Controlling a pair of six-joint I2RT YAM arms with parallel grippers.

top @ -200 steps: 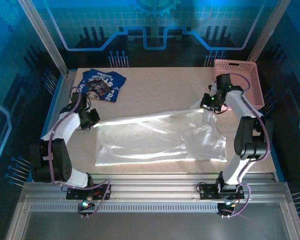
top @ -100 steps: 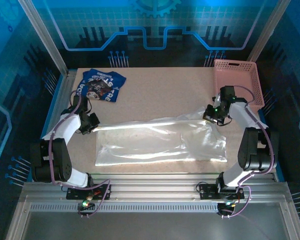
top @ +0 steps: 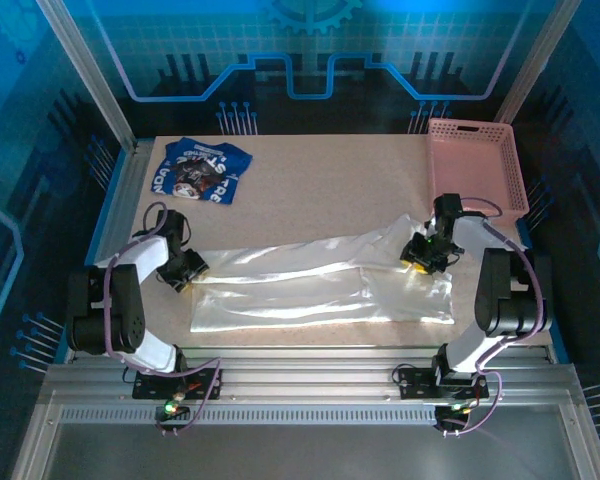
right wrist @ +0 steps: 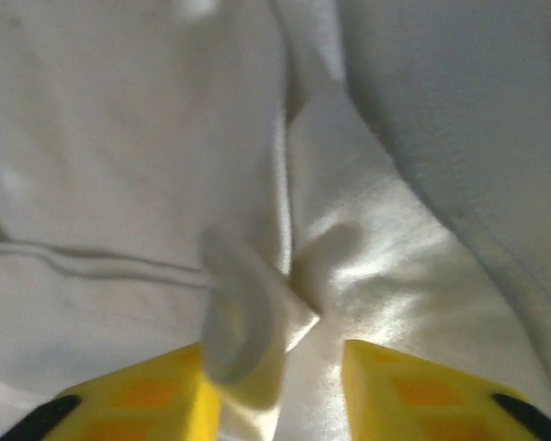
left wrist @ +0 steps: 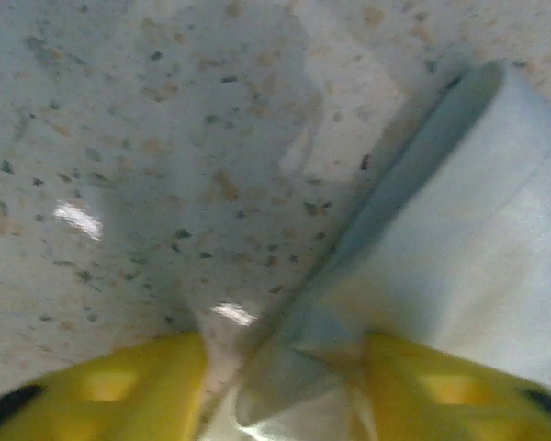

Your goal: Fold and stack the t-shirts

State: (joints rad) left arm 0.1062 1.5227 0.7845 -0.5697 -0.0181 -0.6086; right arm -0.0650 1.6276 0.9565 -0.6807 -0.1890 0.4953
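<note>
Both pairs of fingers have been brought nearer since the earlier frames. The far edge of the white t-shirt (top: 320, 295), stretched high between them a second ago, is now carried lower over the shirt's body. The left fingers (top: 188, 272) are opening around a rolled edge of the cloth, which is seen between the yellow tips in the left wrist view, with bare speckled table (left wrist: 119, 138) beyond them and to their left. The right fingers (top: 423, 258) are opening around a small bunched fold, with more white cloth spread beyond them. The blue t-shirt (top: 198, 172) is left as a compact bundle well beyond the left fingers, and the pink basket (top: 480, 160) stands beyond the right fingers.

The white shirt is judged light, thin and limp: no shape is held by it, and it sags between the two grips unless tension is kept. A shallow pinch is likely to slip. Hold is best taken at the doubled hem or a seam, deep between the fingers, at matching points on either end so that the fold is laid straight.
</note>
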